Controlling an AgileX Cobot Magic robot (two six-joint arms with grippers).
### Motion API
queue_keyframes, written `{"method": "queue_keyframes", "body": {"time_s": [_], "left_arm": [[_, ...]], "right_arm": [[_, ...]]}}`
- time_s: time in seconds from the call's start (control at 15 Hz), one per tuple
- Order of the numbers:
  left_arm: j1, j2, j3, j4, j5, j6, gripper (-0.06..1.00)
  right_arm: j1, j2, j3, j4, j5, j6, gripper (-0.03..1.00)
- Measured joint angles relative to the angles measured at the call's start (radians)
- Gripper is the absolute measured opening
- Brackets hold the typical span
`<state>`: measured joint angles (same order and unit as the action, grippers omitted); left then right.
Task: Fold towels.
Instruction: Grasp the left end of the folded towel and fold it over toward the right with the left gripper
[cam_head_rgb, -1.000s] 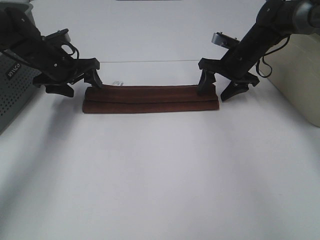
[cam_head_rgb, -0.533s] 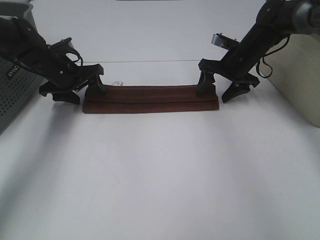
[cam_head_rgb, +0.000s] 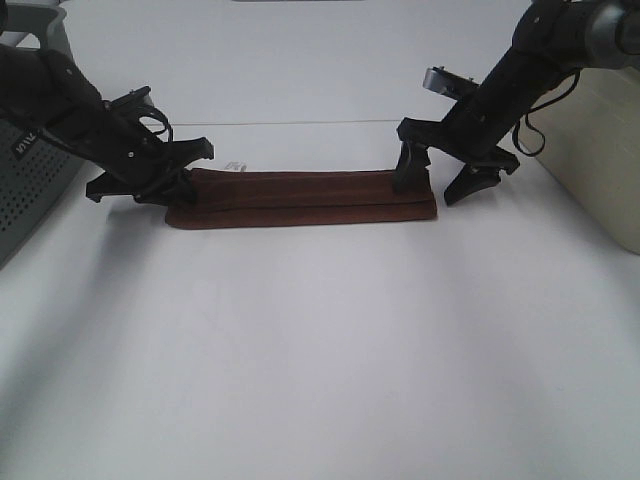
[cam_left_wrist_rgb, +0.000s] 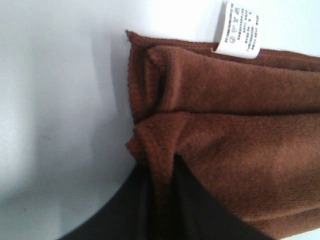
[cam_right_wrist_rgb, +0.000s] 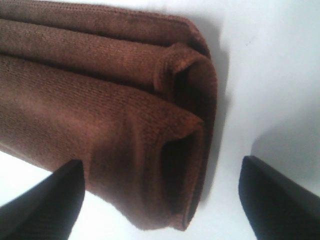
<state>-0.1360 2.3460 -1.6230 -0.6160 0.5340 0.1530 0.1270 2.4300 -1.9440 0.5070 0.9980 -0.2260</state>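
The left gripper (cam_head_rgb: 176, 184) is closed on the left end of the towel (cam_head_rgb: 300, 198). In the left wrist view its two black fingers (cam_left_wrist_rgb: 200, 215) stand close together with a ridge of the cloth pinched between them. The right gripper (cam_head_rgb: 438, 182) is wide open at the towel's right end, one finger (cam_right_wrist_rgb: 50, 205) on each side of the rolled folds and neither pressing the cloth.

The towel lies on the white table (cam_head_rgb: 320, 350), folded into one long narrow strip with two stacked folds showing at each end. Its long edges run straight from one gripper to the other. A white tag (cam_left_wrist_rgb: 241, 29) sticks out at the far left corner.

In front of the towel the table is bare. A grey perforated box (cam_head_rgb: 20, 190) stands well to its left and a cream box (cam_head_rgb: 600, 160) well to its right.

One towel, one tag, two grippers, two boxes.
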Motion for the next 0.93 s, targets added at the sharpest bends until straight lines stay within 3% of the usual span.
{"method": "queue_keyframes", "body": {"time_s": [0.07,0.33,0.53,0.67,0.73,0.8,0.93], "left_arm": [[0.000,0.000,0.000,0.005,0.000,0.000,0.04],[0.015,-0.024,0.000,0.050,0.022,-0.011,0.04],[0.043,-0.103,-0.007,0.179,0.057,-0.096,0.04],[0.043,-0.144,-0.044,0.254,0.137,-0.144,0.04],[0.043,-0.154,-0.083,0.266,0.200,-0.177,0.04],[0.043,-0.154,-0.083,0.266,0.200,-0.177,0.04],[0.002,-0.158,-0.217,0.270,0.323,-0.241,0.04]], "right_arm": [[0.000,0.000,0.000,0.000,0.001,0.000,0.79],[0.000,-0.013,0.000,-0.006,0.018,0.000,0.79],[0.000,-0.034,0.000,-0.009,0.020,0.000,0.79],[0.000,-0.035,0.000,-0.009,0.026,0.000,0.79],[0.000,-0.035,0.000,-0.009,0.030,0.000,0.79],[0.000,-0.035,0.000,-0.009,0.030,0.000,0.79],[0.000,-0.035,0.000,-0.009,0.053,0.000,0.79]]}}
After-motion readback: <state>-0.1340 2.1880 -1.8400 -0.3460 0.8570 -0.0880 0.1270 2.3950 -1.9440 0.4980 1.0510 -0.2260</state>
